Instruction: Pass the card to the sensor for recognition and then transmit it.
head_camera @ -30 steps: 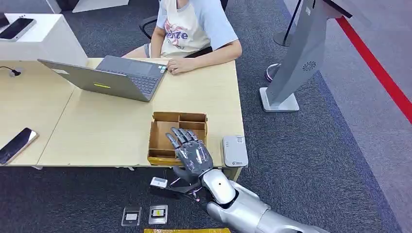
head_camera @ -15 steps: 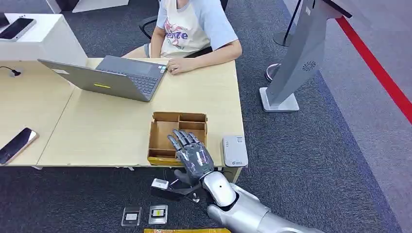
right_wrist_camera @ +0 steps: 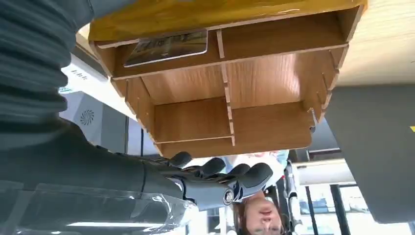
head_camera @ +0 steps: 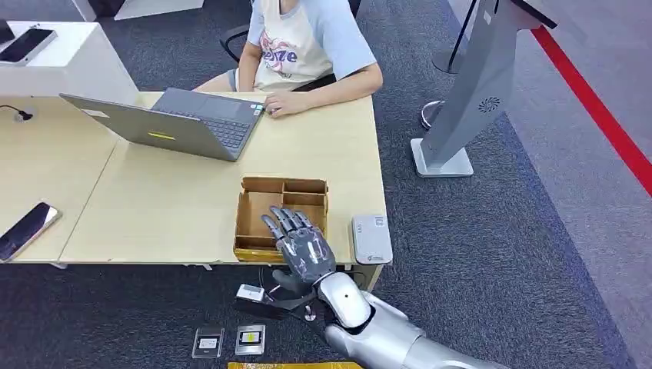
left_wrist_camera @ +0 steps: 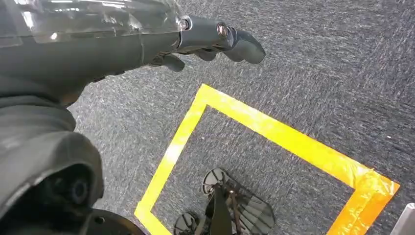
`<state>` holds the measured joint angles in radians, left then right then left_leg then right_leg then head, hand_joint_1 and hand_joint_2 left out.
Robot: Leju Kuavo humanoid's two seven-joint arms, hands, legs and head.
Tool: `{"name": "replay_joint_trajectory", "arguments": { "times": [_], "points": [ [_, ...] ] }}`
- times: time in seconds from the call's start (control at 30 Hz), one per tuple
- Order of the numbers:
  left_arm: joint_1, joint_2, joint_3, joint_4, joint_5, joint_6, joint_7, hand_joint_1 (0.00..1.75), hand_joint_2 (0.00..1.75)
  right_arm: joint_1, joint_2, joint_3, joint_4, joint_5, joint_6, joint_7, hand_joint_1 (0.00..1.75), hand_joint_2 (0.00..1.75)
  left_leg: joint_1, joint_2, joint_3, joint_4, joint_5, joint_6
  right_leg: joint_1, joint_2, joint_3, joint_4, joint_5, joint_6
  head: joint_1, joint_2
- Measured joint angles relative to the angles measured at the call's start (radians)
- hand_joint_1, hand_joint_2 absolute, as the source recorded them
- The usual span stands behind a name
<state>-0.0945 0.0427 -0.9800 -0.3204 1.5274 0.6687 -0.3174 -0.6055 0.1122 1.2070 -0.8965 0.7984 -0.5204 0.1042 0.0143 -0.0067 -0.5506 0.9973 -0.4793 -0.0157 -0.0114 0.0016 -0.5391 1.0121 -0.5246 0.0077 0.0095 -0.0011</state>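
A brown divided tray (head_camera: 283, 183) stands near the table's front edge. In the right wrist view a card (right_wrist_camera: 166, 46) lies flat in one compartment of the tray (right_wrist_camera: 254, 122), by its yellow-edged wall. My right hand (head_camera: 300, 244) hovers over the tray's near part with fingers stretched and apart, holding nothing; the same hand (right_wrist_camera: 215, 178) is apart from the card. The white sensor box (head_camera: 371, 239) sits on the table just right of the tray. My left hand (left_wrist_camera: 215, 41) hangs over the carpet, fingers loosely extended and empty.
A person (head_camera: 307, 46) sits behind the table at a grey laptop (head_camera: 173, 123). A phone (head_camera: 27, 229) lies at the table's left edge. A grey kiosk stand (head_camera: 469, 84) rises at the right. Two card sleeves (head_camera: 231, 340) and yellow tape (left_wrist_camera: 274, 134) are on the carpet.
My right hand has stayed in about the same place over the tray, only slightly lower, still empty. Nothing else has moved.
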Motion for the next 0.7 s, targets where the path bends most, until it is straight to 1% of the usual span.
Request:
{"name": "replay_joint_trajectory", "arguments": {
  "times": [0.57,0.7],
  "points": [
    [0.000,0.000,0.000,0.000,0.008,0.000,0.001,0.00,0.00,-0.001,0.044,0.002,0.077,0.000,0.018,-0.016,0.00,1.75,0.000,0.000,0.000,0.000,0.000,0.000,0.000,0.000,0.000,0.000,0.000,0.000,0.000,0.000],
    [0.000,0.000,0.000,0.000,0.009,0.000,0.001,0.00,0.00,-0.001,0.047,0.003,0.090,0.000,0.019,-0.017,0.00,1.75,0.000,0.000,0.000,0.000,0.000,0.000,0.000,0.000,0.000,0.000,0.000,0.000,0.000,0.000]
  ]
}}
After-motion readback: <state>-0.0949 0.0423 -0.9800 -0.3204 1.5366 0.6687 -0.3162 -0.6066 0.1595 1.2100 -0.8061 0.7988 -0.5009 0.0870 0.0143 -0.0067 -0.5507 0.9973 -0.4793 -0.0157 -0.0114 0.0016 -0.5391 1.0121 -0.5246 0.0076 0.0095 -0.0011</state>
